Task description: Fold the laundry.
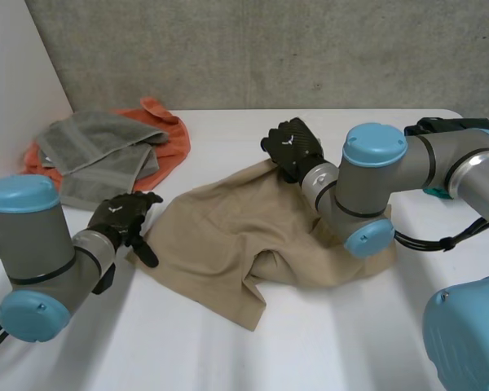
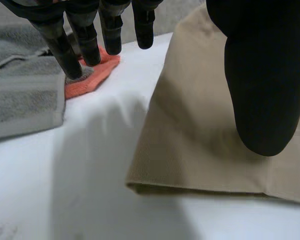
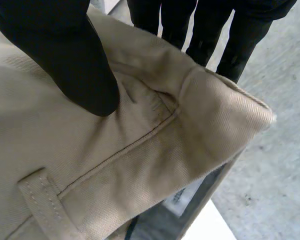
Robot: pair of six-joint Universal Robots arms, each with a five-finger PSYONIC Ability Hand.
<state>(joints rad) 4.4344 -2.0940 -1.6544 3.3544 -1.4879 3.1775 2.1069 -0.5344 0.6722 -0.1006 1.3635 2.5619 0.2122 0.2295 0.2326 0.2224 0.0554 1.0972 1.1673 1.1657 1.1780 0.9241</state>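
Tan cloth (image 1: 228,232), edge in right hand (image 1: 294,150)

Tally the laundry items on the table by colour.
Beige garment: 1
Grey towel: 1
Orange cloth: 1
Black cloth: 1
Green cloth: 1
Total: 5

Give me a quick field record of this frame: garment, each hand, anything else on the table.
garment: tan garment with a belt loop, crumpled on the white table
left hand: open, at the garment's hem on the robot's left, fingers straight
right hand: pinching the garment's far corner between thumb and fingers
other: grey towel lying on orange towel, apart from the garment; black and green cloths at the right
fold: not yet made
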